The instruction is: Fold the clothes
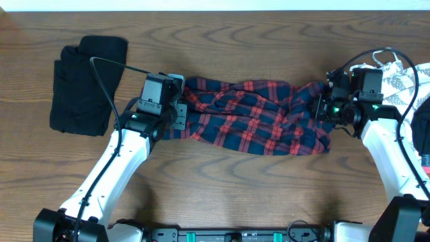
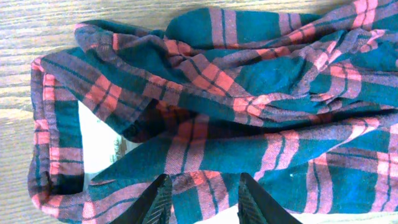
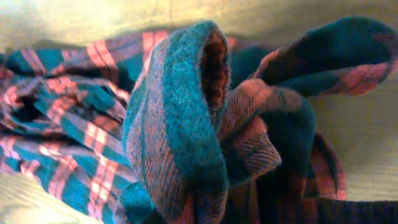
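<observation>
The plaid shirt (image 1: 248, 117) lies crumpled and drawn out lengthwise across the middle of the bench (image 1: 235, 181), its two ends reaching the two arms. At its left end the left gripper (image 1: 177, 111) hovers well above the cloth. From the left wrist the jaws stand part-way apart, with nothing between them and the plaid lying well below, and they do not seem to be pinching it. Just beyond them the shirt's edge curls round a pale patch, likely the inside of the neck, though it is too blurred to be sure. At the far end the cloth narrows into a gathered point that runs up into the right gripper (image 1: 322, 107). Its jaws are closed tight on that bunch. From the right wrist a thick loop of plaid rises right in front of the lens and hides the jaws themselves. A black garment (image 1: 87, 84) lies folded near the bench's left edge, well apart from the shirt. A white leaf-print garment (image 1: 403, 77) lies at the right edge behind the right arm.
</observation>
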Motion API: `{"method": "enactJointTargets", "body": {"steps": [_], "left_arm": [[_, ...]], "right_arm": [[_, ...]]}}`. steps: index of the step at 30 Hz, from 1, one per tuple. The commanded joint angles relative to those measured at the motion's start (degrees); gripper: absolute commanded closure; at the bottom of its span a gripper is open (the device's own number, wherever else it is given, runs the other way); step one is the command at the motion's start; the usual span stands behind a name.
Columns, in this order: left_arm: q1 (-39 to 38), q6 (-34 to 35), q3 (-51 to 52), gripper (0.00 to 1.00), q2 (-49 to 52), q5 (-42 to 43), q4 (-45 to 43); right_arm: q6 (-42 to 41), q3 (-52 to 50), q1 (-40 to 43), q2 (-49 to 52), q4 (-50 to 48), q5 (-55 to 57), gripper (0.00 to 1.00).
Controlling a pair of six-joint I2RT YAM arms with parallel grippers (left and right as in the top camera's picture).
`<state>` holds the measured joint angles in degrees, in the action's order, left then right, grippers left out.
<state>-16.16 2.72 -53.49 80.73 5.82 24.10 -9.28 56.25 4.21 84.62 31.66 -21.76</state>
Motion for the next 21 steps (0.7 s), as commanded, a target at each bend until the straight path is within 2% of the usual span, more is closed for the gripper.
{"method": "enactJointTargets", "body": {"steps": [1, 12, 21], "left_arm": [[0.35, -0.11, -1.27, 0.64, -0.24, 0.15, 0.31], [0.35, -0.11, -1.27, 0.64, -0.24, 0.15, 0.28], [0.35, -0.11, -1.27, 0.64, -0.24, 0.15, 0.28]], "right_arm": [[-2.93, 3.76, -1.79, -0.79, 0.24, 1.46, 0.99], [-4.63, 6.60, -6.99, -0.79, 1.84, 5.31, 0.99], [-9.75, 6.64, -15.32, -0.76, 3.23, 18.27, 0.98]]}}
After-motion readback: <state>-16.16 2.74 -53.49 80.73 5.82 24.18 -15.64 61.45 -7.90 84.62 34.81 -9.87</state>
